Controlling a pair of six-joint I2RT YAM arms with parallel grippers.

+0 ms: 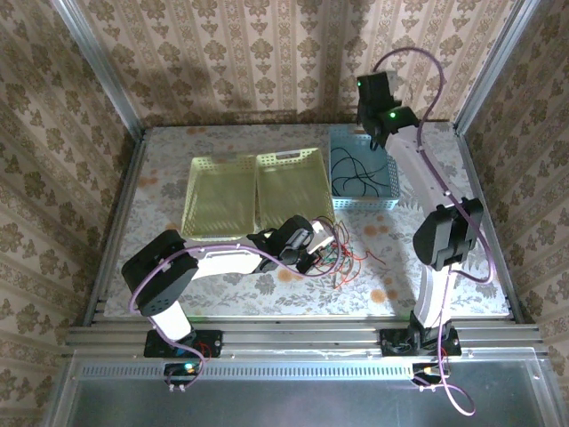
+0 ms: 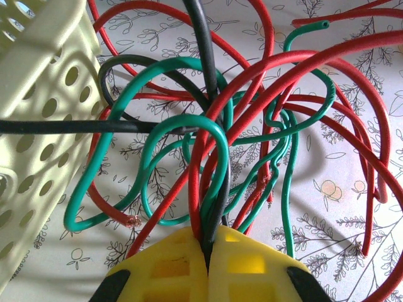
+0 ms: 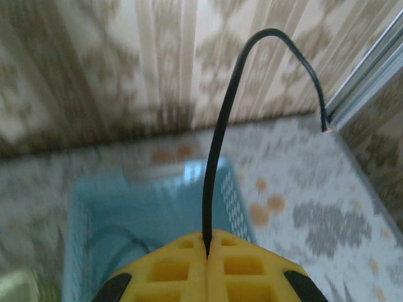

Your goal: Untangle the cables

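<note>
Bunching at the near middle of the floral surface (image 2: pixel 327 264), the cables (image 2: pixel 211 189) formed a glossy tangle of red, green and black loops beside a perforated pale-yellow basket (image 2: pixel 38 126). The left hand (image 2: pixel 208 251) lay low, clenched on their gathered strands. Farther right, the raised right hand (image 3: pixel 207 248) pinched one black wire (image 3: pixel 217 145) arching above a blue basket (image 3: pixel 94 207).

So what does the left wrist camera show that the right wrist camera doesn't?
Left wrist, not right: the left hand shut on a tangle of red, green and black cables, beside a pale yellow basket. Right wrist, not left: the right hand shut on one black cable over a blue basket, wallpapered wall behind. Both: yellow fingers pinched shut on cable, floral tablecloth below.
</note>
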